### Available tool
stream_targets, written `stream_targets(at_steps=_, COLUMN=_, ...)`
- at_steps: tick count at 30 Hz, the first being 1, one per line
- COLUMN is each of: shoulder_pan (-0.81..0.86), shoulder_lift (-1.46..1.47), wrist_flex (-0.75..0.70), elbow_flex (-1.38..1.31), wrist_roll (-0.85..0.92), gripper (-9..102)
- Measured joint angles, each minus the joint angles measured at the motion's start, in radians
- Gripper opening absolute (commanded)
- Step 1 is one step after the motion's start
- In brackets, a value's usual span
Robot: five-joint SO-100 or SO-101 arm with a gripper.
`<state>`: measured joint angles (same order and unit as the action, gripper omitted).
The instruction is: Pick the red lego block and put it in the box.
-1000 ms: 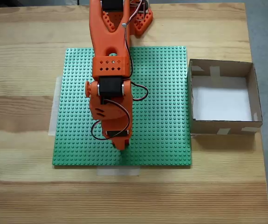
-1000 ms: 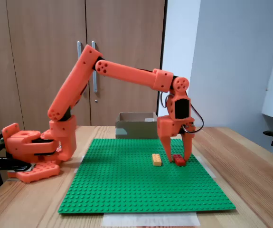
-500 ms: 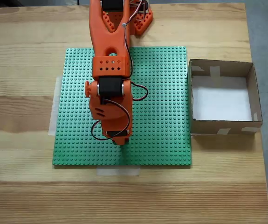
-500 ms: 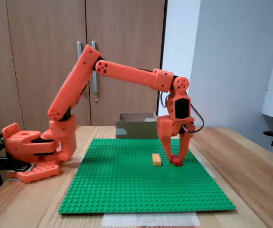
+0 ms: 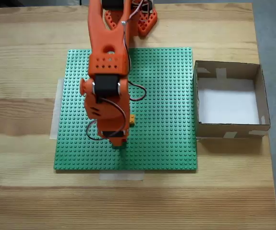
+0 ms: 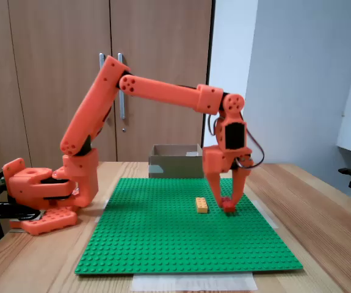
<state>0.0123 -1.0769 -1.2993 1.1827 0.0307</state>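
In the fixed view from the side, my orange gripper (image 6: 227,201) points straight down with its fingers shut on the red lego block (image 6: 229,206). The block is low over the green baseplate (image 6: 163,238), and I cannot tell whether it touches. In the fixed view from above, the gripper (image 5: 118,143) is near the plate's front edge and the arm hides the red block. The box (image 5: 228,130) stands off the plate's right edge, its white floor bare; from the side, the box (image 6: 175,165) is behind the arm.
An orange-yellow brick (image 5: 131,120) (image 6: 201,204) lies on the baseplate (image 5: 166,96) right beside the gripper. The arm's base (image 6: 38,195) sits at the far end of the wooden table. Tape strips hold the plate's edges.
The fingers closed on the red block, which had lain between them. The arm then rose a little and shifted left in the view from above, uncovering the orange-yellow brick.
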Motion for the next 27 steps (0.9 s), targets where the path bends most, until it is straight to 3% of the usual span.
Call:
stream_targets(at_steps=16, shoulder_pan=-0.046, shoulder_lift=-0.445, wrist_flex=0.052, elbow_flex=0.23, wrist_roll=-0.025, gripper=-1)
stream_targets(at_steps=27, shoulder_pan=-0.267, shoulder_lift=-0.753, wrist_flex=0.06, elbow_flex=0.304, wrist_roll=-0.048, gripper=-1)
